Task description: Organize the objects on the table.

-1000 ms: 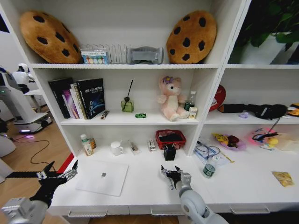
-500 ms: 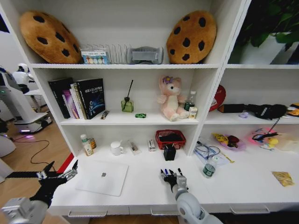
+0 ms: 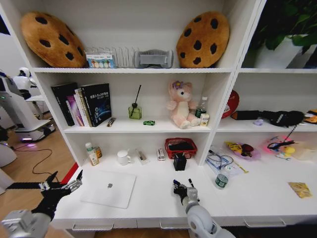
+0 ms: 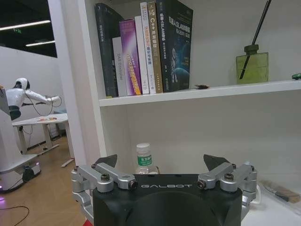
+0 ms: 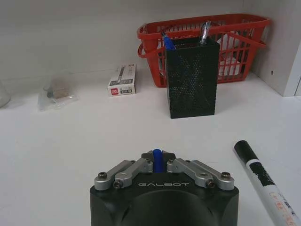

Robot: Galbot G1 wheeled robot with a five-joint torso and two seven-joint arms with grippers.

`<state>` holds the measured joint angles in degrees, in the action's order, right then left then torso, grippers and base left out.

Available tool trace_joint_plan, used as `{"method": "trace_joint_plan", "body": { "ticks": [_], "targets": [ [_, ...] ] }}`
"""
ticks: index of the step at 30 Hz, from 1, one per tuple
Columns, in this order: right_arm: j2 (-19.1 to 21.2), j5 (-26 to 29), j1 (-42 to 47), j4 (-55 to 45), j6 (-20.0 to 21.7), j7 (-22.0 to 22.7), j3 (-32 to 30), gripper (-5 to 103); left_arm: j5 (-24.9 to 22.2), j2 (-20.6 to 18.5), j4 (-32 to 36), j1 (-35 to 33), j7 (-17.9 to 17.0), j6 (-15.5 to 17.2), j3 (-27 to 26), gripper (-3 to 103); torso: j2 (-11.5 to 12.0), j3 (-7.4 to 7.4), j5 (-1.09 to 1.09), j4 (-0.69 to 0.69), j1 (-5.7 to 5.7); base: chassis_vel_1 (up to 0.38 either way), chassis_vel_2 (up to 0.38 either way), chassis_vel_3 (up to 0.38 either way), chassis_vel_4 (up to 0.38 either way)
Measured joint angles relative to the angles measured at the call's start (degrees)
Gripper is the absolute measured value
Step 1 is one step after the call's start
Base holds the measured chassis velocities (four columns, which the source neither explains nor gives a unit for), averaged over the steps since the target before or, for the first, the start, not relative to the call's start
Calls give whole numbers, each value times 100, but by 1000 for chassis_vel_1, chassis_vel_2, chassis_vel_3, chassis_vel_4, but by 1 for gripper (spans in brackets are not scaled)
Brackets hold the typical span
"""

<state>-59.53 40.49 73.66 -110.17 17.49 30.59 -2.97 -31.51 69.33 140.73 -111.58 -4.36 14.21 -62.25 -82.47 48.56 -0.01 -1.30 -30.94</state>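
Right gripper (image 5: 157, 162) is low over the table (image 3: 148, 198), near its front edge, pinching a blue-capped marker (image 5: 157, 155); a second marker (image 5: 263, 181) lies just right. Lift straight before carrying to the black mesh pen holder (image 5: 192, 77), which holds two pens. Left gripper (image 4: 162, 162) idles spread, left of the laptop (image 3: 109, 188).

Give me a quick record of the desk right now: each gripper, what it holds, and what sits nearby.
left gripper: open, hovering off the desk's left end
right gripper: shut on blue-capped pen, low over desk
marker: lying on desk beside right gripper
black mesh pen cup: upright, ahead of right gripper
red basket: behind the cup
laptop: closed, flat
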Motion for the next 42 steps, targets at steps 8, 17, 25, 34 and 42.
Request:
{"method": "trace_joint_plan", "body": {
  "ticks": [8,17,25,34,42],
  "targets": [
    [180,45,37,-212,12,-190,-358,7,0,0,0,0,0,-1,1,100,0,0,1,-2,-1,0,0,0,0],
    [379,-1201,-308,-402,-1736,-1662,-928,6,0,0,0,0,0,-1,1,100,0,0,1,-3,-1,0,0,0,0],
    [257,-1821,-1156,528,-2768,-1595,-819,6,0,0,0,0,0,1,1,100,0,1,1,-1,-2,0,0,0,0],
    [-100,-2528,-1573,1627,-3518,-1404,-757,6,0,-1,0,0,0,1,1,100,0,1,2,-3,-2,0,0,0,0],
    [-506,-2917,-2050,2553,-4170,-1394,-537,6,0,-1,0,0,1,1,1,100,0,1,1,-2,-2,0,0,0,0]
  ]
}}
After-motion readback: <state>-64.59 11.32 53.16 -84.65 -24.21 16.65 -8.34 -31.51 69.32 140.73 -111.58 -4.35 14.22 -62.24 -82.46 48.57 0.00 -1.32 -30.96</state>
